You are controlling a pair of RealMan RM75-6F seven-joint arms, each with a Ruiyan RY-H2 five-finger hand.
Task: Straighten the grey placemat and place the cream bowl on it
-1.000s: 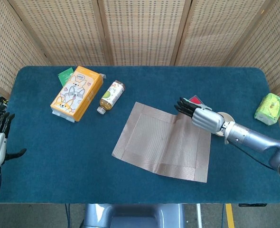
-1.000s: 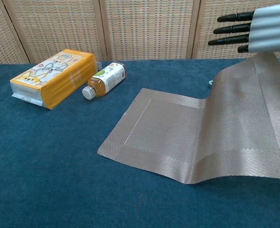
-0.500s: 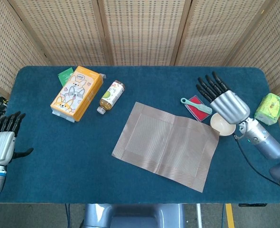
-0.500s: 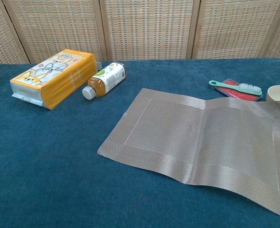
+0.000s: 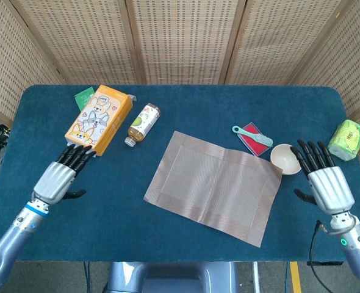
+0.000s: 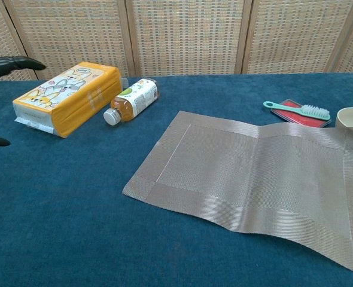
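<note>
The grey placemat lies unfolded and skewed in the middle of the blue table, with a slight ripple across it. The cream bowl stands upright just off the mat's far right corner. My right hand hovers open, fingers spread, to the right of the bowl and slightly nearer, holding nothing. My left hand is open over the table's left part, just below the orange box; the chest view shows only its dark fingertips at the left edge.
An orange box and a lying bottle sit at the back left, with a green card behind. A teal brush on a red case lies to the left of the bowl. A green packet rests at the right edge.
The right hand has let the mat go and drawn back to the near right of the bowl; the mat now lies flat. The left hand has moved in toward the orange box.
</note>
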